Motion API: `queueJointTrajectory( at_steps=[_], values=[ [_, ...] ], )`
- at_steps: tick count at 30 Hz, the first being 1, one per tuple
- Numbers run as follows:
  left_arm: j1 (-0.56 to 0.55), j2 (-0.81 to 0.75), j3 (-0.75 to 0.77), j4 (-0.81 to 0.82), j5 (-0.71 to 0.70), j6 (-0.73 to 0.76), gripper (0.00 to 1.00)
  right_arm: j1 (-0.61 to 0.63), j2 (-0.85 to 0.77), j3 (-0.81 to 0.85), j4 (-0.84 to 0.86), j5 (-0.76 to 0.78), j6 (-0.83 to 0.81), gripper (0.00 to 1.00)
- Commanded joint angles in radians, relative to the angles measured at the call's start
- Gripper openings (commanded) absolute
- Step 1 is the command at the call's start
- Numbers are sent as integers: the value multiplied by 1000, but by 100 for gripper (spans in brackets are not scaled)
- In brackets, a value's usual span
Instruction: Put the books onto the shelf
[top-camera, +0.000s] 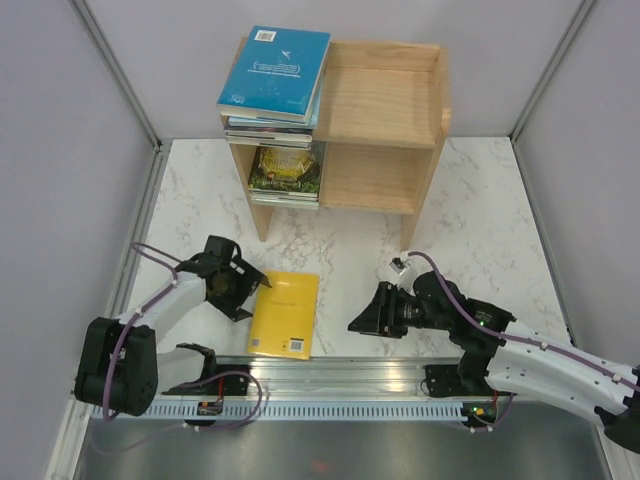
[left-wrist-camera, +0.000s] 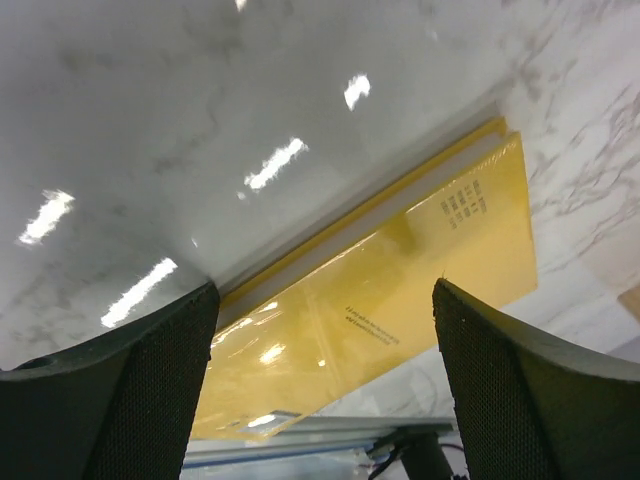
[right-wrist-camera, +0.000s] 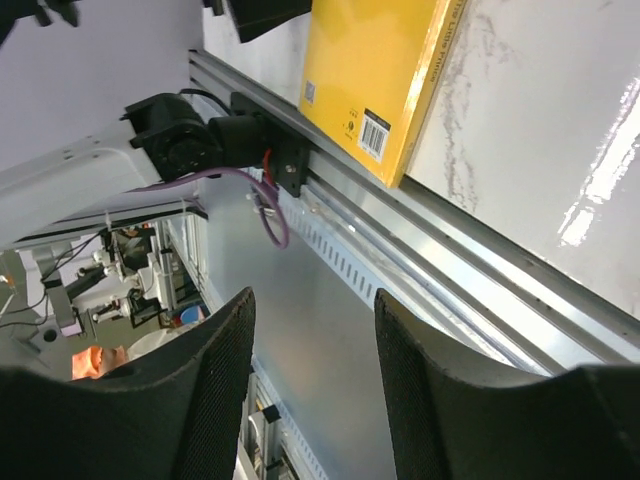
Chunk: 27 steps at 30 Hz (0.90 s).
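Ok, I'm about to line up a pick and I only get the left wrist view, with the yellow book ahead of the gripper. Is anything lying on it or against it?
Observer: No. In the top view the yellow book lies flat and alone on the table, just right of the left gripper.
Operator: Where's the other arm?
Observer: The right gripper sits to the book's right, apart from it, open and holding nothing.
Operator: And the shelf?
Observer: The shelf has books on the left of each tier; a blue book lies topmost.
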Motion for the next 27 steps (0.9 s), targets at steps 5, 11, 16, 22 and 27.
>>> queueJointTrajectory(
  at_steps=[5,11,16,22,27],
  values=[
    [-152,92,101,-95,27,-62,91,-2,89,-123,142,43,52,61],
    [-133,80,241,-280,-145,141,94,1,243,-172,303,89,69,72],
    [-110,36,233,-313,-211,219,95,-5,401,-126,416,89,32,77],
    [-107,111,166,-265,-211,263,95,-8,587,-74,496,98,-12,77],
    [-112,131,45,-72,-78,273,93,-6,767,-94,723,88,45,77]
  ],
)
